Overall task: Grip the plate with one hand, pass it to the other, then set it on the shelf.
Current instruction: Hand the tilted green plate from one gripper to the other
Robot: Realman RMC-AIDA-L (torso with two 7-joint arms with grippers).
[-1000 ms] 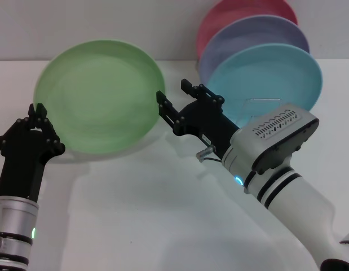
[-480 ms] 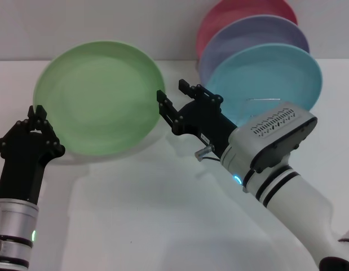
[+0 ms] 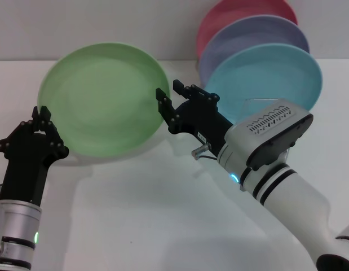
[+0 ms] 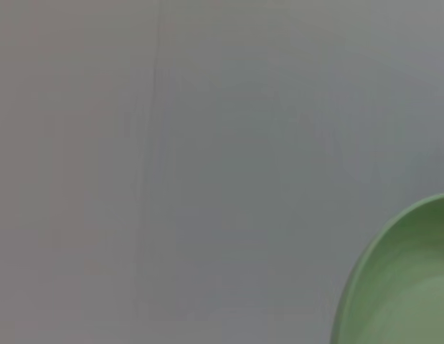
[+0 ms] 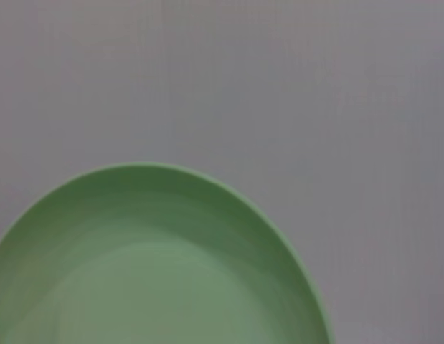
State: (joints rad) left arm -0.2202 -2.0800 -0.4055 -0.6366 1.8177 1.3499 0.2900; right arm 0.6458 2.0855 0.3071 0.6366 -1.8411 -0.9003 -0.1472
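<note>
The light green plate (image 3: 106, 96) is held up off the table, tilted with its face toward me. My left gripper (image 3: 42, 117) is shut on its lower left rim. My right gripper (image 3: 171, 96) is open, with its fingers on either side of the plate's right rim. The plate also shows in the left wrist view (image 4: 404, 287) and in the right wrist view (image 5: 150, 265). The shelf (image 3: 260, 100) stands at the back right, mostly hidden behind my right arm and the plates in it; only a thin wire shows.
A red plate (image 3: 242, 14), a lavender plate (image 3: 259, 31) and a turquoise-blue plate (image 3: 270, 73) stand upright in the shelf. The white table (image 3: 140, 214) stretches in front. A grey wall lies behind.
My left gripper and the green plate have moved a little to the right, toward my right gripper. My right gripper has moved slightly up and left, to the plate's right rim.
</note>
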